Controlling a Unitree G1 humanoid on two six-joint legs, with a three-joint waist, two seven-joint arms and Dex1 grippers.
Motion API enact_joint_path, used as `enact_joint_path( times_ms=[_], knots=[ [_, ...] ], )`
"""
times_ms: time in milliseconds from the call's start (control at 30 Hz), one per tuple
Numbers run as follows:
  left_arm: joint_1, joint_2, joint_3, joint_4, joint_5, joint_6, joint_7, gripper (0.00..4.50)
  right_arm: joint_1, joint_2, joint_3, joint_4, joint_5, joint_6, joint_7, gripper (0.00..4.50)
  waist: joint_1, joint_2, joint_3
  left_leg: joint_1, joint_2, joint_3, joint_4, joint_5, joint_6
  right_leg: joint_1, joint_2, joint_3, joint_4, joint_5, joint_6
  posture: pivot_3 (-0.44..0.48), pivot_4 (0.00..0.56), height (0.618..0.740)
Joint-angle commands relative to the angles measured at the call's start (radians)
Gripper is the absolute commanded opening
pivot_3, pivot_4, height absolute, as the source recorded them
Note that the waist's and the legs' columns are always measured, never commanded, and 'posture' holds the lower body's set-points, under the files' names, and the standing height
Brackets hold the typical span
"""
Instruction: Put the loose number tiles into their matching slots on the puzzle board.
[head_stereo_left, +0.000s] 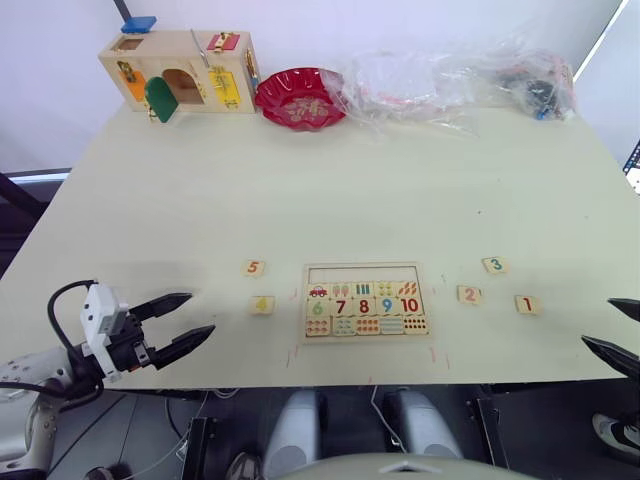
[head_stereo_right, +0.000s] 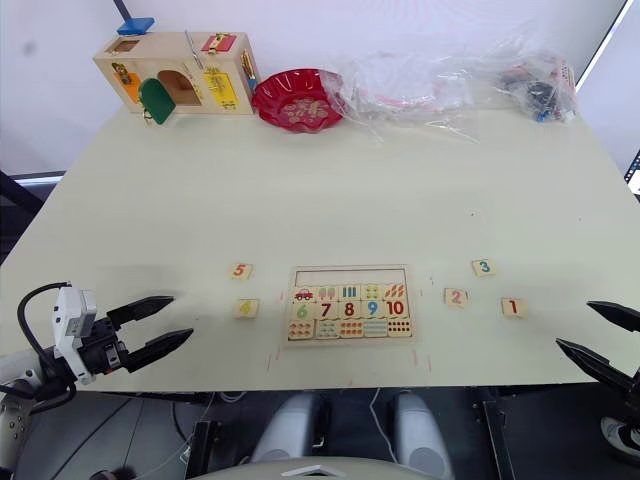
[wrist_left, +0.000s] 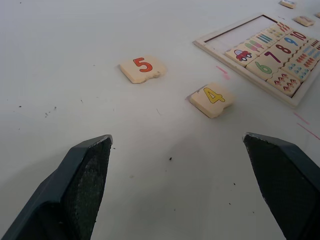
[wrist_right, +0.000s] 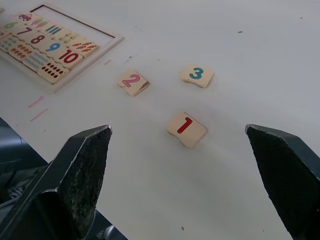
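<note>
Nearest the head camera, at the table's (head_stereo_left: 330, 180) front edge, both grippers hang with fingers spread wide and nothing between them. Ahead of the left gripper (head_stereo_left: 180, 322), toward the middle of the table, lie tile 4 (head_stereo_left: 262, 304) and, a little beyond it, tile 5 (head_stereo_left: 254, 267), apart from each other and from the fingers; bare tabletop fills the gap between that gripper and them.

Further along the same line sits the puzzle board (head_stereo_left: 364, 267), flat, between the two grippers. Its top row of slots (head_stereo_left: 362, 275) is open, while the rows below hold picture tiles, digits 6 to 10 and dot tiles.

Just ahead of the right gripper (head_stereo_left: 618, 330) lies tile 1 (head_stereo_left: 527, 304), with tile 2 (head_stereo_left: 469, 294) beyond it on the board's side and tile 3 (head_stereo_left: 494, 265) farthest off. All three lie flat, separate from one another, with no object between them and the fingers.

Well beyond both grippers, along the table's far edge, stand a wooden latch box (head_stereo_left: 180, 70), a red bowl (head_stereo_left: 300, 98) beside it, and crumpled clear plastic bags (head_stereo_left: 450, 85).
</note>
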Motion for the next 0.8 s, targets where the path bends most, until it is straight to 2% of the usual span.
enact_joint_path(
  times_ms=[33, 233, 500, 633, 700, 800],
  knots=[
    [-0.004, 0.0, 0.003, -0.025, -0.011, 0.001, -0.002, 4.45, -0.006, -0.017, -0.026, -0.004, 0.007, -0.014, 0.01, 4.5, 0.0, 0.0, 0.0, 0.0, 0.0, 0.0, 0.0, 0.0, 0.0, 0.0, 0.0, 0.0, 0.0, 0.0, 0.0, 0.0, 0.15, 0.74],
    [-0.032, -0.006, 0.0, -0.062, -0.057, 0.05, -0.011, 4.45, -0.032, -0.029, -0.004, -0.009, 0.015, -0.002, 0.016, 4.5, 0.0, 0.0, 0.0, 0.0, 0.0, 0.0, 0.0, 0.0, 0.0, 0.0, 0.0, 0.0, 0.0, 0.0, 0.0, 0.0, 0.15, 0.74],
    [-0.118, 0.009, -0.036, -0.106, -0.109, 0.045, -0.12, 4.45, -0.117, -0.117, 0.083, -0.015, -0.021, 0.019, 0.035, 4.5, -0.001, 0.0, 0.0, 0.0, -0.001, 0.0, 0.001, 0.0, 0.0, 0.0, 0.0, 0.0, 0.0, 0.0, 0.0, 0.0, 0.15, 0.74],
    [-0.171, -0.002, -0.017, -0.063, -0.191, -0.005, -0.288, 4.45, -0.212, -0.189, 0.197, 0.047, -0.085, 0.001, 0.065, 4.5, -0.002, 0.0, 0.0, 0.0, -0.002, 0.0, 0.0, 0.0, 0.0, 0.0, 0.001, 0.0, 0.001, 0.0, 0.0, 0.0, 0.15, 0.74],
    [-0.165, 0.038, -0.034, -0.035, -0.225, -0.012, -0.357, 4.45, -0.267, -0.212, 0.255, 0.089, -0.122, -0.028, 0.081, 4.5, -0.004, 0.0, 0.0, 0.0, -0.002, 0.001, 0.001, 0.0, 0.0, 0.0, 0.001, 0.0, 0.001, 0.0, 0.0, 0.0, 0.15, 0.74],
    [-0.139, 0.114, -0.086, -0.003, -0.296, -0.028, -0.377, 4.45, -0.371, -0.24, 0.349, 0.179, -0.17, -0.097, 0.138, 4.5, -0.005, 0.0, 0.0, 0.0, -0.002, 0.002, 0.001, 0.0, 0.0, 0.0, 0.002, 0.0, 0.001, 0.0, 0.0, 0.0, 0.15, 0.74]
  ],
)
